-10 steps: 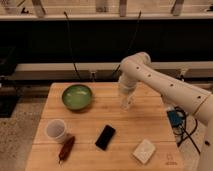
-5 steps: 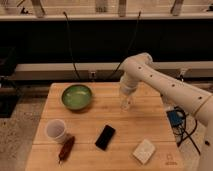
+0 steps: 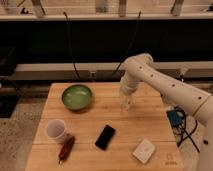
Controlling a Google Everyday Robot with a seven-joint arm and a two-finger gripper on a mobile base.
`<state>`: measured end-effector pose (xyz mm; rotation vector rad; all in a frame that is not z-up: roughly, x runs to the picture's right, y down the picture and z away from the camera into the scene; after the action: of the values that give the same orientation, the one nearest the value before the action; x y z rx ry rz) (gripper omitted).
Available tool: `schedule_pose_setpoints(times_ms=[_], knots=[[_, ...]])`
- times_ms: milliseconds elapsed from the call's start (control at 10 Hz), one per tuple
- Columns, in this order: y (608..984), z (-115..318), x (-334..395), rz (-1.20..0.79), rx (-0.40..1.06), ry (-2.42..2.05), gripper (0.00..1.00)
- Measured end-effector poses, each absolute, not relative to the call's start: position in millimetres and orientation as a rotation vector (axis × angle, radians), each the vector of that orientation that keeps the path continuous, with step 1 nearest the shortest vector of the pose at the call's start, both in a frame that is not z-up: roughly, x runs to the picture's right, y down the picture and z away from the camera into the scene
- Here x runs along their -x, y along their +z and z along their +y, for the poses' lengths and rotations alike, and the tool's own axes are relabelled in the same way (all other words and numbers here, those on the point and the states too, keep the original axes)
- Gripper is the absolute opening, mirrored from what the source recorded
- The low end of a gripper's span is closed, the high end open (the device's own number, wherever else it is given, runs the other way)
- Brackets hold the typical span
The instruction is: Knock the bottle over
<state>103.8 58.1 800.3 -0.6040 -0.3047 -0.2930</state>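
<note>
On the wooden table (image 3: 85, 160) we see one clear plastic bottle (image 3: 126, 104), right of one round green bowl (image 3: 76, 96) and just under the gripper (image 3: 126, 96). Whether the gripper is open or holds the bottle, we cannot tell. There is also one white cup (image 3: 56, 131) and one flat black phone (image 3: 105, 137).

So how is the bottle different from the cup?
The bottle is see-through; the cup is white. The bottle is slim; the cup is wider, with an open top. The bottle sits right under the gripper, towards the back of the table; the cup sits near the front left, far from it. Both stand upright on the table.
</note>
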Motion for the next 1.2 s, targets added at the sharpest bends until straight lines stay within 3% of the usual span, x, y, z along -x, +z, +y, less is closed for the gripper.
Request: schedule_pose_setpoints(times_ms=[1200], knots=[[808.4, 54.5, -107.8, -0.351, 0.620, -0.299, 0.00]])
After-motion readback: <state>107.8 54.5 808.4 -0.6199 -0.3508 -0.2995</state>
